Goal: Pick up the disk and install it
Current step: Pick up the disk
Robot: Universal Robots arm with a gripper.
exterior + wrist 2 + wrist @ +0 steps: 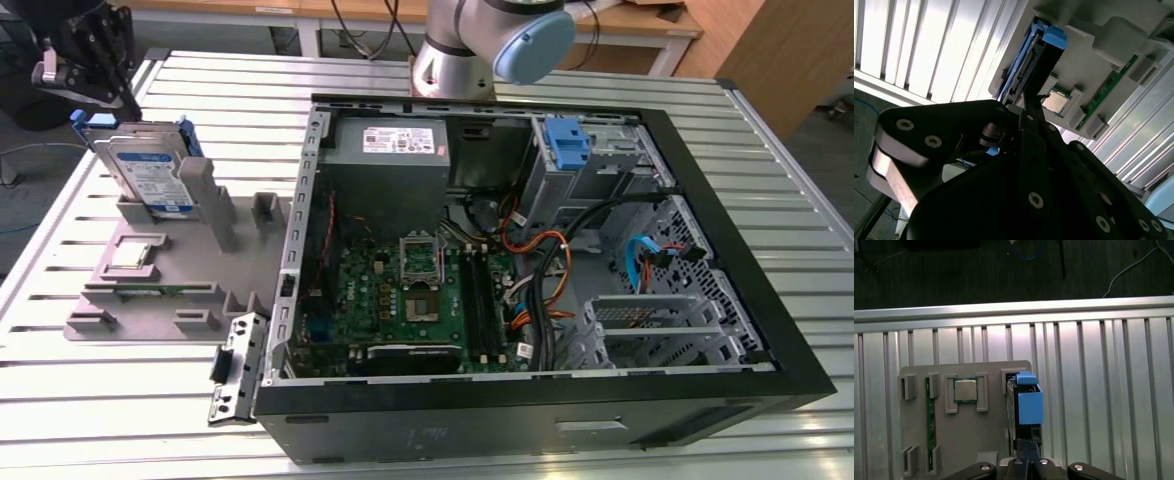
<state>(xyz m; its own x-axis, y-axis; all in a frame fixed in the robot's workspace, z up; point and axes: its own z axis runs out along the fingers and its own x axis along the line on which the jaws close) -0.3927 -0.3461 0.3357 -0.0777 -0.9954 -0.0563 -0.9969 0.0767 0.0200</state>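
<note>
1. A slatted aluminium table (pixel 120 400) carries everything, with a dark floor and loose cables beyond its edge.
2. The open computer case (pixel 400 435) lies on its side, well apart from the gripper, with its motherboard and cables exposed. The robot arm (pixel 467 45) rises behind it.
3. A grey moulded holder (pixel 160 295) sits beside the case and directly beneath the tool.
4. The disk (pixel 144 175) stands on edge in a slot of that holder, just below the fingertips and not touching them. It has not yet been lifted or fitted.
5. The disk is a flat silver drive with a white-and-blue label on its broad face. A blue plastic carrier frames it, and the carrier's squared tab (pixel 1030 407) is farther from the tool than the disk's dark connector edge.
6. The gripper (pixel 1029 449) hangs above the disk's upper edge. Its two fingers are pressed together along a thin seam with nothing between them.
7. The step in hand looks like the approach for the pick-up, so the task is at its very start.
8. As I judge it, a grasp would need the fingers spread wider than the disk's thin edge. It would also need them centred over that edge, so the pads meet the two broad faces and not the tab.
9. The slot holds the disk upright, so a straight pull along the slot should free it, while a skewed pull could bind it against the walls.
10. A small square chip (pixel 965 390) and a green memory stick (pixel 930 425) rest in pockets of the holder, a little farther from the fingertips than the disk.
</note>
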